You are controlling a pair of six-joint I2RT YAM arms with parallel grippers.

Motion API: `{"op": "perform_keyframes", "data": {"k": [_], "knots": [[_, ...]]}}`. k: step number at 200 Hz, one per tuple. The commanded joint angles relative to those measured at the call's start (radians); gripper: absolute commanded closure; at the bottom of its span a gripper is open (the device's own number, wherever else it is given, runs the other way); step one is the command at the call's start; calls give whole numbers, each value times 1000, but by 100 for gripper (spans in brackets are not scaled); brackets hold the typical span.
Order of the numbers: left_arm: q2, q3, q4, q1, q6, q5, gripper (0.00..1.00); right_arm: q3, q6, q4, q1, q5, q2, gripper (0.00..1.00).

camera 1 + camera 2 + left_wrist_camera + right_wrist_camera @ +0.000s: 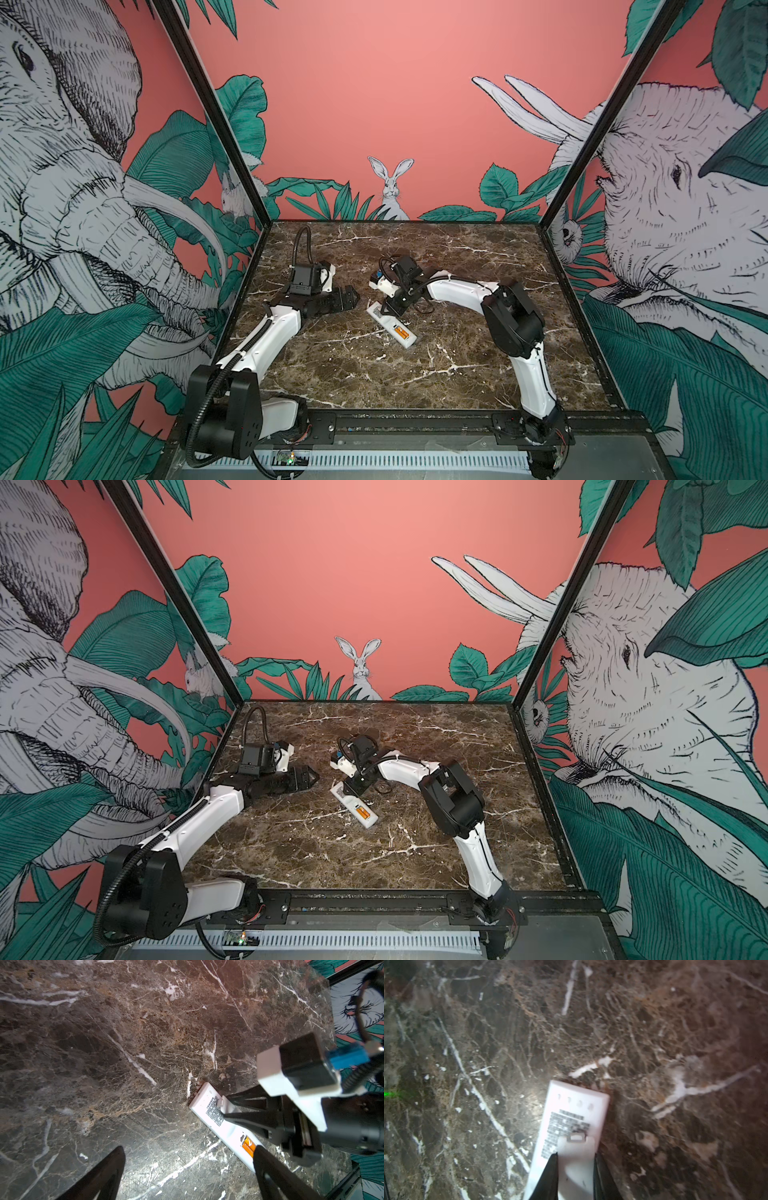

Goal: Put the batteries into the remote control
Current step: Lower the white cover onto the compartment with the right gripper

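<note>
You see the slim white rectangular plastic remote control (388,326) lying back-up on the brown marble tabletop (457,257). Its printed label faces up, and two small orange cylindrical batteries (248,1145) sit side by side in the open bay near one end. Your right gripper (575,1159) is narrowly closed on a small white plastic cover piece (576,1147), held over the remote's label end, while your left gripper (189,1149) stands wide and empty just beside the remote, apart from it.
</note>
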Motion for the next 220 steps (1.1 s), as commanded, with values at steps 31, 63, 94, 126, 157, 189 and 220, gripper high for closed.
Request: {"op": "perform_keyframes", "data": {"k": [31,63,94,126,157,189,220], "knots": [[16,44,-16,7,29,-4,3,-196,19,77,21,78,-198,90],[24,42,-3,8,21,6,3,-293,50,98,19,97,-286,90],[41,46,6,8,21,15,3,-388,106,176,22,129,-331,91],[53,51,10,8,21,28,3,-480,136,307,27,145,-355,91],[54,49,9,9,23,31,3,-522,145,382,27,150,-363,91],[49,46,7,7,27,29,3,-562,162,450,34,142,-380,92],[57,46,8,8,24,34,3,-572,176,471,43,147,-391,92]]}}
